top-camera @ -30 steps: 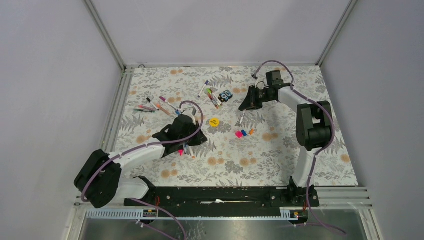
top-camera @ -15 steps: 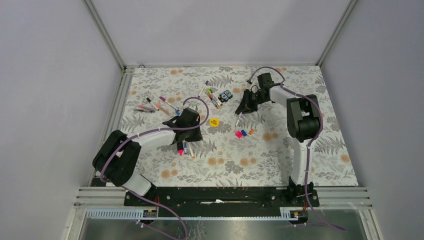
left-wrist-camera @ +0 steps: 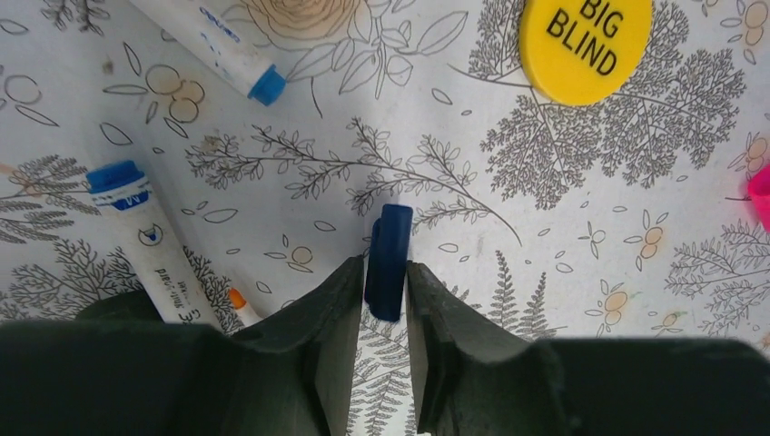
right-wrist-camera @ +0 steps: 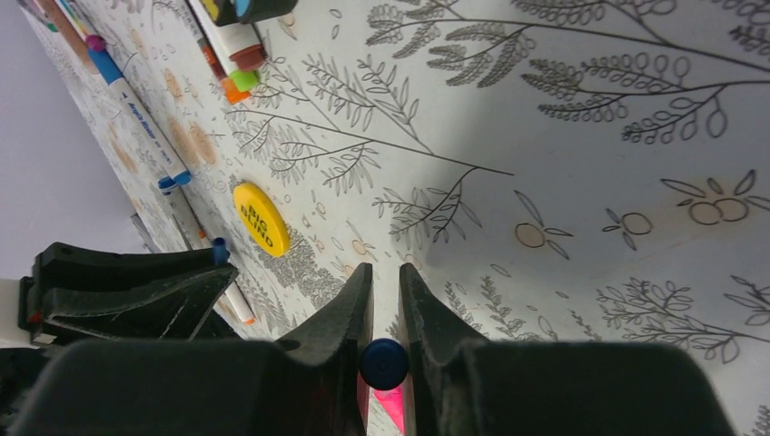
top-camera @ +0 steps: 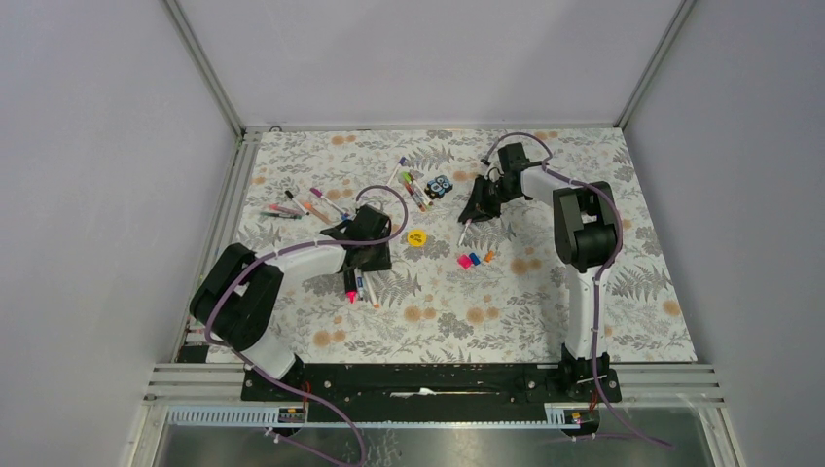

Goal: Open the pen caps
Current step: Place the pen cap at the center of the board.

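At far left, a few scattered pens (top-camera: pixel 283 210) lie on the flower-patterned table (top-camera: pixel 584 302). My left pincer (left-wrist-camera: pixel 386 274) sits low over the table. Its 2 fingers are opening around a dark blue cap (left-wrist-camera: pixel 389 238), which sticks out past the fingertips. Just left of the cap lies a white blue-ended pen (left-wrist-camera: pixel 136 238), and a second blue-tipped pen (left-wrist-camera: pixel 222 50) lies farther out. From above, a pink highlighter (top-camera: pixel 350 293) lies on the near side of that pincer. The yellow disc (left-wrist-camera: pixel 586 36), marked BIG BLIND, lies beyond and to the right of the cap, apart from it. Farther out, a bunch of pens (top-camera: pixel 415 190) lies beside a black-and-blue block (top-camera: pixel 441 186). Right of the disc, 3 loose caps (top-camera: pixel 473 259), pink, blue and orange, lie close together. My right pincer (right-wrist-camera: pixel 384 280) is almost closed, clamping a held pen (right-wrist-camera: pixel 383 363). The wrist camera sees it end-on as a round blue tip between the fingers. From above, its pale barrel points down toward the table near the 3 caps. I cannot tell whether it touches.
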`<state>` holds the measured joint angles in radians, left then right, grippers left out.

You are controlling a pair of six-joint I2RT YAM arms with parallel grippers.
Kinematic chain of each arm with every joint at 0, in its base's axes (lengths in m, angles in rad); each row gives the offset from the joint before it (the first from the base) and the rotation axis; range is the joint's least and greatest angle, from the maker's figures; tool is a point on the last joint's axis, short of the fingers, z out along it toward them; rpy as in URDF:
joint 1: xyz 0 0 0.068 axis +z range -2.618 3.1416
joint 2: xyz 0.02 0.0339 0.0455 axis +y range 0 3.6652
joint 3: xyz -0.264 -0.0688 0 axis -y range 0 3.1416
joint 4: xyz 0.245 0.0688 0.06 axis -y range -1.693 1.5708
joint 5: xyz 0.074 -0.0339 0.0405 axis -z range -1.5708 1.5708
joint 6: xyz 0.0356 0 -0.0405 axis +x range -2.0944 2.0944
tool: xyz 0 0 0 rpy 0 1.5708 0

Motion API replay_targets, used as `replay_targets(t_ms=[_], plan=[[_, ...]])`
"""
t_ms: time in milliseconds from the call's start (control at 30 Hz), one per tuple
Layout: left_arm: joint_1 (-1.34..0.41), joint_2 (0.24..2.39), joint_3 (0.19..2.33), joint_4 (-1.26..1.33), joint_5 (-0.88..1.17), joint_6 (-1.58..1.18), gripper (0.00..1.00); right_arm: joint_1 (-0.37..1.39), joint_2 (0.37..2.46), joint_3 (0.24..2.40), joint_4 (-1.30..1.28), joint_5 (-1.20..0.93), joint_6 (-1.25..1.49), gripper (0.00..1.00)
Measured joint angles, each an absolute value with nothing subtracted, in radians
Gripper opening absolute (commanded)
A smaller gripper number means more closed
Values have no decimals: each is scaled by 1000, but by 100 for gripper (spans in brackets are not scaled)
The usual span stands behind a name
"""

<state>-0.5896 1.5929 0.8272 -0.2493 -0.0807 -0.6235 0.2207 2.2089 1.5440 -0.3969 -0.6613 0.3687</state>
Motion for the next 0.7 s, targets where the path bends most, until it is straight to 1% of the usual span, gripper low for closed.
replay_targets(t_ms=[167,400,500,700], plan=[[-585,1607,854,-257,-94,-619,34,221,2225,1551,-404,-637,375,22],[-580,1615,862,-276,-105,-616,36,221,2226,1557,-410,-638,385,35],[-580,1613,865,-283,-106,-614,37,221,2226,1562,-410,-640,388,37],[-580,1540,865,-304,-106,-596,52,222,2223,1563,-410,-637,385,39]])
